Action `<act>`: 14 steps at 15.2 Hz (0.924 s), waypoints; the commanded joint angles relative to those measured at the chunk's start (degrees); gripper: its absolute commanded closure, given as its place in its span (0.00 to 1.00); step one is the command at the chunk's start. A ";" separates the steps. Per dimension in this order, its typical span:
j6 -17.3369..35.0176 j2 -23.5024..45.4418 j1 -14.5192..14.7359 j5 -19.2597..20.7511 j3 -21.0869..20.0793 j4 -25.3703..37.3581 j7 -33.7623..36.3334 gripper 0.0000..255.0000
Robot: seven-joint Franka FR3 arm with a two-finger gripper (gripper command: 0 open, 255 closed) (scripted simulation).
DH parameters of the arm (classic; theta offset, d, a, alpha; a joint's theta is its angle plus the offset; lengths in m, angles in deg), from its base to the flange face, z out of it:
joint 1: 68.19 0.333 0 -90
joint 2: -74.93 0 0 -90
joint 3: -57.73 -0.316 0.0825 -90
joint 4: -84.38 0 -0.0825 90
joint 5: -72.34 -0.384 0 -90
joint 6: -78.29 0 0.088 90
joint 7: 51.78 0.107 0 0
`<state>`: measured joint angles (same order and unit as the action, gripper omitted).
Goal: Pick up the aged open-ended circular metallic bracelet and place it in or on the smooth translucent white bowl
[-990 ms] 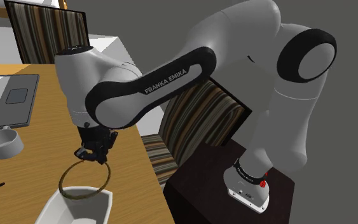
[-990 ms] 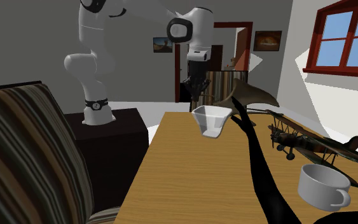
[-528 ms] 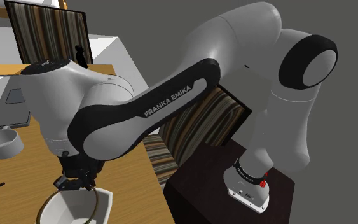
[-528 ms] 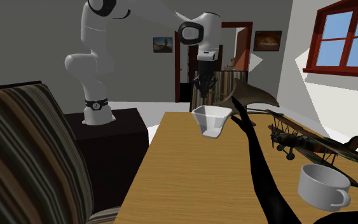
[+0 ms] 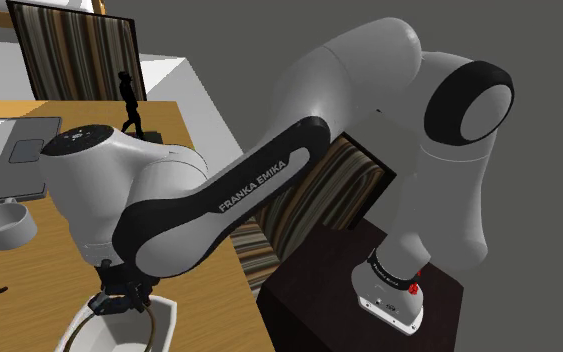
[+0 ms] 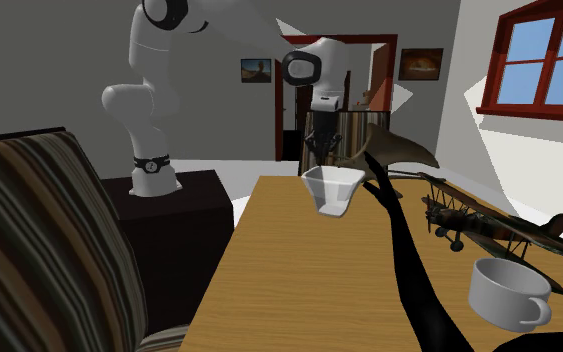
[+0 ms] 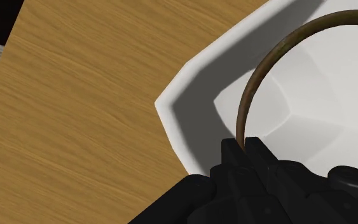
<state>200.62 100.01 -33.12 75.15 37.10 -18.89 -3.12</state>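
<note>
I am clamping the gripper [image 7: 244, 145] on the bracelet [image 7: 241, 124] directly over the white bowl [image 7: 171, 108], so pickup looks done and only lowering and releasing are remaining.

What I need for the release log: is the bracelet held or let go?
Held: the pincer is shut on the bracelet, its ring hanging over the white bowl.

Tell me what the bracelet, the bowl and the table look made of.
Bracelet: probably aged metal; a thin, dull brown band with no shine.
Bowl: smooth, plain white, matte; ceramic or plastic, cannot tell.
Table: wood, light brown with clear grain lines.
</note>
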 commanded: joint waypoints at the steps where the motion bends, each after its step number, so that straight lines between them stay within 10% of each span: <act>1: 1.44 0.69 0.12 0.26 0.14 -0.76 0.12 1.00; 14: 4.48 3.02 0.50 1.06 0.63 -1.57 0.36 1.00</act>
<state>205.11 103.03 -32.61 76.21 37.73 -20.46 -2.76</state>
